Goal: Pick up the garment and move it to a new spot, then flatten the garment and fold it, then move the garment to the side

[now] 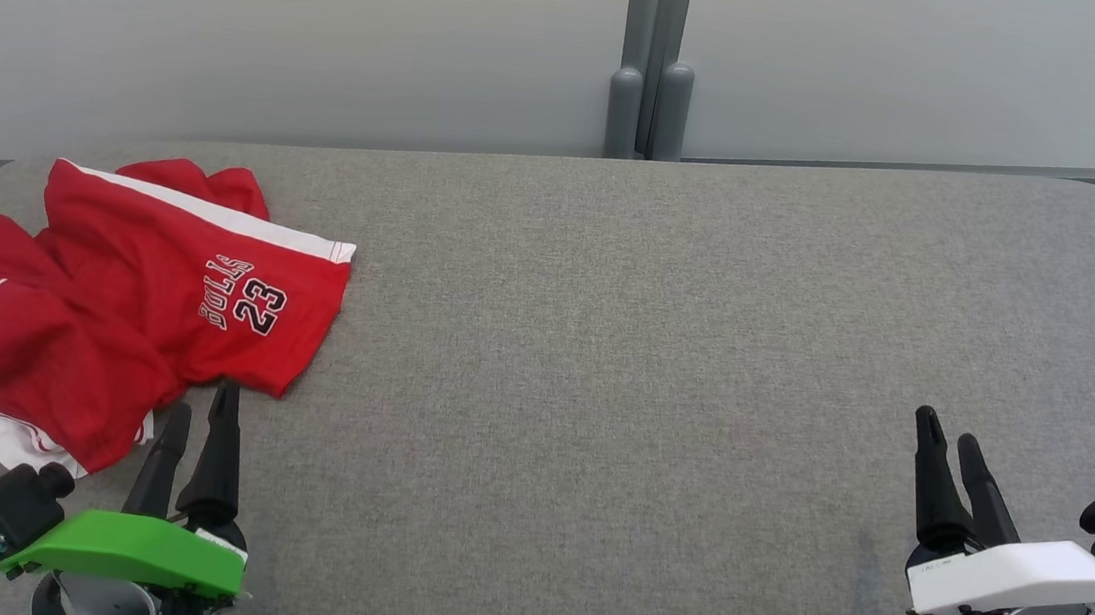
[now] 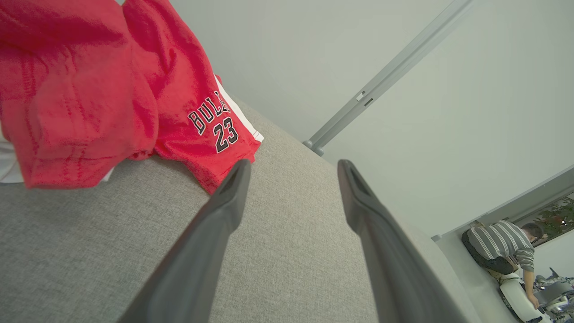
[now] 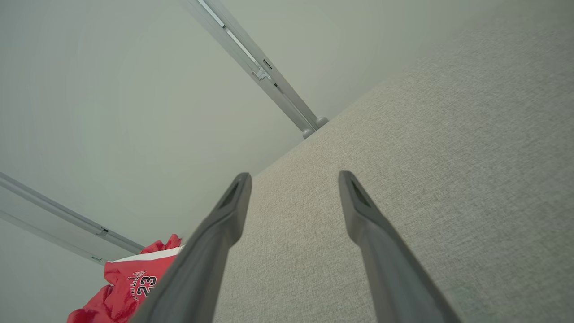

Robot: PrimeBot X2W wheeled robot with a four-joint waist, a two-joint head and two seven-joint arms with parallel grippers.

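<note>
Finds the red garment bunched at the middle left of the head view, lying on the grey fabric table and reaching the table's left edge. Reads "BULLS 23" on the flatter leg toward the frame's centre. Notes a white stripe along the upper hem and more white among the folds at the lower left.

Places the left gripper at the lower left of the head view, under a green cover, dark fingers pointing up the frame, tips right at the garment's lower hem. Cannot tell from there whether they touch the cloth. In the left wrist view, sees the two fingers spread wide with bare table between them, the garment at the upper left, its printed corner just beyond the left fingertip.

Places the right gripper at the lower right of the head view, under a white cover, well apart from the garment. In the right wrist view, sees its fingers likewise spread wide over bare table, with the garment small in the lower left corner.

Shows pale wall panels along the top of the head view, with a grey post at top centre. Catches a person in a striped top, bent forward, at the lower right of the left wrist view.
</note>
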